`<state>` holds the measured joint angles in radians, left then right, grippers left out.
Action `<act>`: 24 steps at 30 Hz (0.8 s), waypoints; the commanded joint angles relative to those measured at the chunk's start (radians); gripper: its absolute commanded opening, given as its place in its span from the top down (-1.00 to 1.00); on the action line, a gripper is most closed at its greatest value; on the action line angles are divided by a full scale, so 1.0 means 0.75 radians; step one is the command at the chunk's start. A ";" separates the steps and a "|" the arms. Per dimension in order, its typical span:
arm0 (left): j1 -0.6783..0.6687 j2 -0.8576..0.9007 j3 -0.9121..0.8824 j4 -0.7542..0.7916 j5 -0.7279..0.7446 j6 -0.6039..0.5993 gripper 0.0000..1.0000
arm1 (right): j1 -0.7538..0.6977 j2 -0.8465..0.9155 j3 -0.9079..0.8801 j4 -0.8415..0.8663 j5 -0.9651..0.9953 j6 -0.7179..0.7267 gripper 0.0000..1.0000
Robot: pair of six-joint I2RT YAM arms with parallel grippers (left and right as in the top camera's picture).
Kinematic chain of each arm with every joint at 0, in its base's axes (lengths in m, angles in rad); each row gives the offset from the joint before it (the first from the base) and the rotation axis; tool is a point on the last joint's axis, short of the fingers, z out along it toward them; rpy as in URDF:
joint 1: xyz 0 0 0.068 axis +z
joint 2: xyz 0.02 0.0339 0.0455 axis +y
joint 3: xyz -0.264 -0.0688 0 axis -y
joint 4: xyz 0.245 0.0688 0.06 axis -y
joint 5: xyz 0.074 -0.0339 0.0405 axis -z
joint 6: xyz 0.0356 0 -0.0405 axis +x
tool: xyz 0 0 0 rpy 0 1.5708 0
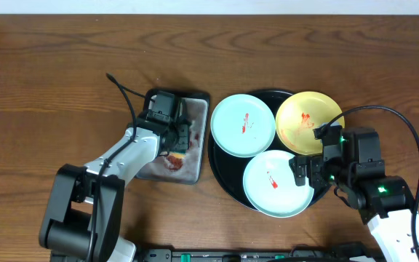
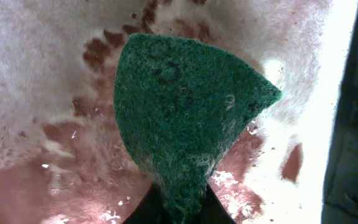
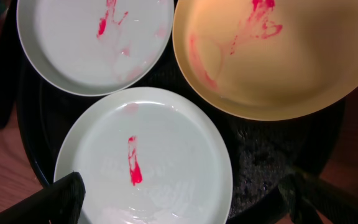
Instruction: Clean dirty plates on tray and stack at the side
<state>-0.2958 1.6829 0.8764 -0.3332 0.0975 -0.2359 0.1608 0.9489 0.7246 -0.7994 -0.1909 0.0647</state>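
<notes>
Green sponge [image 2: 185, 118]: clamped in left gripper [image 2: 179, 211], over red-smeared grey tray [image 1: 196, 173]. Right gripper [image 3: 185, 202]: fingers wide apart above mint plate [image 1: 277, 183] at 6 o'clock on black tray [image 1: 222, 169]. Second mint plate [image 1: 243, 125] at 10 o'clock, yellow plate [image 1: 309, 122] at 2 o'clock; all sauce-streaked.

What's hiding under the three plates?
The black tray lies under the yellow plate and both mint plates; its dark surface shows in the gaps between them. Whatever sits directly beneath each plate is covered.
</notes>
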 commanded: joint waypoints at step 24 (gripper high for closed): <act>0.002 -0.033 0.007 -0.036 -0.052 -0.043 -0.36 | -0.009 -0.002 0.024 0.003 -0.012 0.012 -0.99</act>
<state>-0.2958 1.6146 0.8764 -0.3595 0.0738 -0.2630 0.1608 0.9489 0.7246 -0.7990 -0.1905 0.0647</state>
